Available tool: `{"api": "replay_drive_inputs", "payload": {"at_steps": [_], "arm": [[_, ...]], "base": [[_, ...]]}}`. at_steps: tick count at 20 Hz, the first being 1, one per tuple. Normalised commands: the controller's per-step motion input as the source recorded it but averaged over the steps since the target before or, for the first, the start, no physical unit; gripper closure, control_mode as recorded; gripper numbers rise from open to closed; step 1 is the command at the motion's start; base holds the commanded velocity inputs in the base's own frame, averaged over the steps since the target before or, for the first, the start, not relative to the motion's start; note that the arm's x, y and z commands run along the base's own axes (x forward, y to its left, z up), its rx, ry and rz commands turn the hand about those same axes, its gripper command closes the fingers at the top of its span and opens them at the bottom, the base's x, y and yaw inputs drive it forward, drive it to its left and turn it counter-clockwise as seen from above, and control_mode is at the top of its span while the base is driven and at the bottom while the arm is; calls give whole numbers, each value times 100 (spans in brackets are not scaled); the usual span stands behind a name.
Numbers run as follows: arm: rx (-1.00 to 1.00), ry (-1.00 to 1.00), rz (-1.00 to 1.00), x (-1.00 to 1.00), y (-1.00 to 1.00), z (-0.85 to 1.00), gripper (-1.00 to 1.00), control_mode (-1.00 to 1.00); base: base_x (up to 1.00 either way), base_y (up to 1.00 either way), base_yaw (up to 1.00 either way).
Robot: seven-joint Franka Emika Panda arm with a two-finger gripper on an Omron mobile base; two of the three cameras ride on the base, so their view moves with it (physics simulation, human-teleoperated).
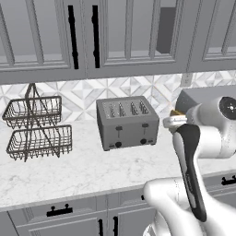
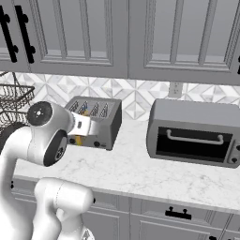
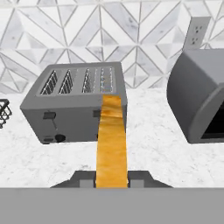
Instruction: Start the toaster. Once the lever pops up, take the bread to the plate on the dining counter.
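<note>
I've got the bread [image 3: 111, 142] pinched edge-on in my gripper [image 3: 112, 180], hanging in front of the toaster [image 3: 76, 107]. It's light, soft and crumbly, so I judge a gentle squeeze on the firmer crust edges is best.

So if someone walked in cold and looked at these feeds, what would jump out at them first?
Probably the bread, a golden slice standing edge-on between the gripper's fingers in the hand view, held out in front of the toaster. That grey four-slot box sits mid-counter against the tiled wall. Next, the toaster oven to its right and the two-tier wire basket to its left.
</note>
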Motion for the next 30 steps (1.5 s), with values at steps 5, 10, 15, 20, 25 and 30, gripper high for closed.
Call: {"api": "replay_drive_inputs", "payload": {"at_steps": [5, 10, 15, 20, 25, 30], "arm": [[0, 0, 0, 0, 0, 0, 100, 100], [0, 0, 0, 0, 0, 0, 100, 100], [0, 0, 0, 0, 0, 0, 100, 100], [0, 0, 0, 0, 0, 0, 100, 100], [0, 0, 0, 0, 0, 0, 100, 100], [0, 0, 0, 0, 0, 0, 100, 100]], "base": [[-100, -13, -21], [-69, -25, -66], [-5, -16, -87], [0, -34, -86], [8, -55, -77], [43, -55, -63]]}}
